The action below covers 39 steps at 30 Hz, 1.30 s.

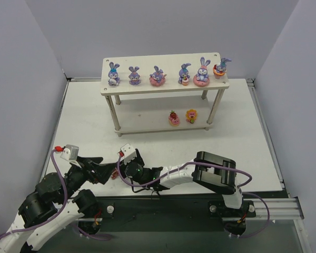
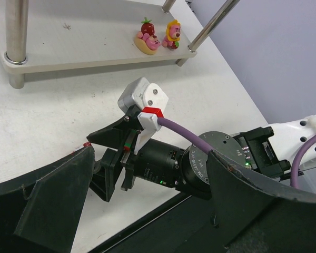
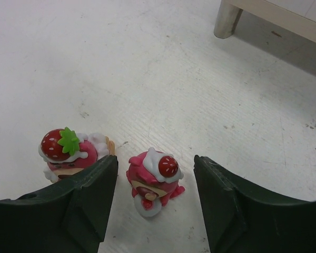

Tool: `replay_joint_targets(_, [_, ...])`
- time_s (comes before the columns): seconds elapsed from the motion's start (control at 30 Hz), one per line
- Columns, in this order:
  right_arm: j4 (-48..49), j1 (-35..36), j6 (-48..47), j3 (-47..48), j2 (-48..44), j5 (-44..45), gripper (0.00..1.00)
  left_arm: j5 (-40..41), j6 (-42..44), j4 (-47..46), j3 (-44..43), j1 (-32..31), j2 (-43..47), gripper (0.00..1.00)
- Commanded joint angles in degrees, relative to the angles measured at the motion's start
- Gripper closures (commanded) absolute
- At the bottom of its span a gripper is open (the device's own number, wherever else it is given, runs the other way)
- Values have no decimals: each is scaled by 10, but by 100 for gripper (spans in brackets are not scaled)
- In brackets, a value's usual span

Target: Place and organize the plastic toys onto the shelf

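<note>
Six purple-blue bunnies (image 1: 157, 77) stand in a row on the top board of the pale wooden shelf (image 1: 163, 66). Two cake-like pieces, one strawberry (image 1: 174, 118) and one orange (image 1: 191, 115), sit on its lower board; both also show in the left wrist view (image 2: 147, 38). Two more red cake pieces stand on the table. My right gripper (image 3: 155, 161) is open around one of them (image 3: 154, 179), touching neither side. The other piece (image 3: 68, 150) sits just outside its left finger. My left gripper (image 2: 150, 158) is open and empty, close beside the right gripper (image 1: 117, 172).
The right arm (image 1: 179, 176) stretches leftward across the near edge of the white table (image 1: 84, 121). A shelf leg (image 3: 226, 18) stands far ahead of the right gripper. Grey walls enclose the table on the left, right and back.
</note>
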<state>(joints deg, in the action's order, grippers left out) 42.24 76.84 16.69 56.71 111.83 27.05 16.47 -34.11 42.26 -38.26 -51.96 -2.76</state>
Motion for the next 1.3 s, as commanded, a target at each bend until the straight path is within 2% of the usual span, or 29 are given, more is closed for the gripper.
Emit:
replay_joint_targets(0.0, [4, -7, 17, 26, 12, 13, 44, 1, -1, -23, -5, -2, 7, 3])
replay_joint_targets(0.37, [-12, -11, 36, 35, 27, 8, 50, 2, -3, -22, -4, -2, 7, 3])
replay_joint_targets(0.47, [-12, -12, 38, 38, 29, 8, 60, 2, -3, -21, -4, -2, 6, 3])
replay_joint_targets(0.6, [-13, -12, 35, 38, 23, 18, 88, 0, -2, -23, -5, -2, 7, 3])
replay_joint_targets(0.63, [-13, -12, 33, 38, 23, 20, 90, 0, -2, -23, -4, -1, 7, 3])
replay_joint_targets(0.8, [-15, -25, 18, 32, -9, 41, 93, -1, -1, -24, -3, -1, 7, 3])
replay_joint_targets(1.27, [-17, -161, -43, 56, -64, 1, 93, -6, 2, -27, -3, -2, 7, 3])
